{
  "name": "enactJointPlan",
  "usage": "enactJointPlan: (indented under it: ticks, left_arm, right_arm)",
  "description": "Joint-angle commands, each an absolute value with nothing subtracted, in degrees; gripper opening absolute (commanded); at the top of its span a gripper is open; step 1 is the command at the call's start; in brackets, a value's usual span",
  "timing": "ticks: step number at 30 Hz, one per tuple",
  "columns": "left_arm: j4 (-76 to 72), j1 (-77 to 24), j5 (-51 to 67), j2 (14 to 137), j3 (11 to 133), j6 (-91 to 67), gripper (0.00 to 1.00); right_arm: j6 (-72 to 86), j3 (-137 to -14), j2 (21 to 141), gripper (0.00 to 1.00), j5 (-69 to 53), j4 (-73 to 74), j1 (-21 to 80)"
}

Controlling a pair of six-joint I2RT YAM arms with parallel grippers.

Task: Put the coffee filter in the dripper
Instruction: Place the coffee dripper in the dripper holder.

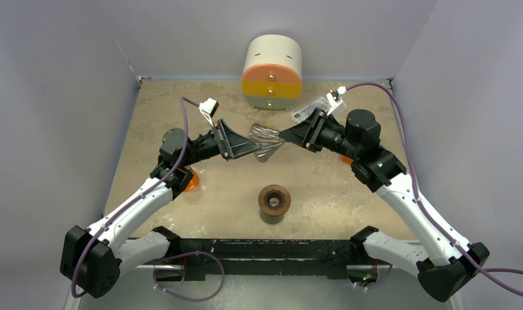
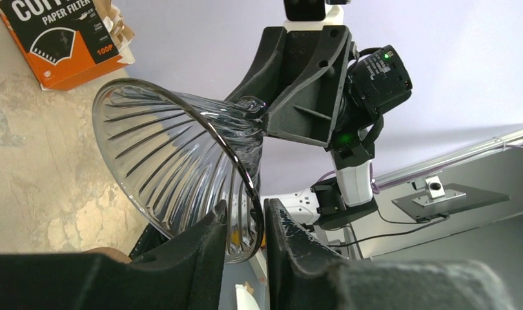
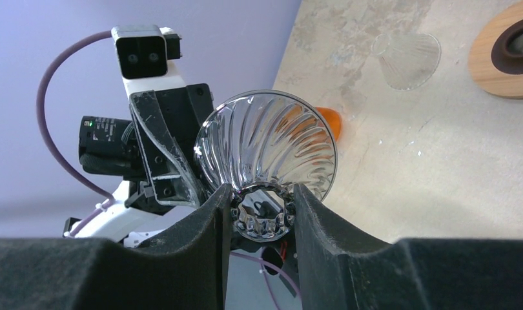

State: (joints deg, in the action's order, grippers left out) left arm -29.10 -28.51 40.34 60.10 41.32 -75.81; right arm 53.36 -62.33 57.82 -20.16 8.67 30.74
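so the glass dripper (image 1: 264, 141) is held up off the worktop (image 1: 323, 187) just above centre frame, its narrow base clamped by the fingers of the right gripper (image 3: 262, 194), its rim straddled by the fingers of the left gripper (image 2: 246, 214), actual contact can't be told tbh

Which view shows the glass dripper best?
Left wrist: the glass dripper is large, left of centre, ribbed cone side-on, rim inside the left gripper, neck held by the right gripper. Right wrist shows it from the neck end; top external, small between both grippers.
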Motion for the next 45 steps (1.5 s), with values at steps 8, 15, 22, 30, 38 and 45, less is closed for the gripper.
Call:
enactJointPlan:
  ticks: [8, 15, 22, 30, 38, 45]
  left_arm:
    - [-34.89, -28.16, 41.18, 58.71, 40.39, -76.47, 0.06]
    - [-33.57, -28.18, 41.4, 59.15, 41.26, -75.45, 0.0]
    - [-28.5, -28.13, 41.67, 58.52, 43.12, -71.97, 0.0]
    - [-18.9, -28.13, 40.67, 56.77, 45.72, -64.94, 0.0]
    - [-5.27, -28.12, 41.43, 57.23, 51.94, -54.7, 0.0]
    - [21.37, -28.26, 41.44, 59.74, 67.32, -34.79, 0.0]
  right_arm:
    - [56.38, -61.52, 55.88, 0.0, -20.47, 3.51, 31.01]
    - [56.69, -61.26, 55.89, 0.0, -20.47, 3.65, 31.02]
    - [54.92, -61.89, 55.9, 0.39, -19.46, 6.41, 31.02]
    - [51.29, -63.63, 56.42, 0.62, -20.48, 12.33, 30.99]
    - [42.19, -70.78, 57.86, 0.72, -15.66, 23.52, 30.96]
    - [33.49, -79.05, 60.04, 0.74, -11.52, 31.52, 31.0]
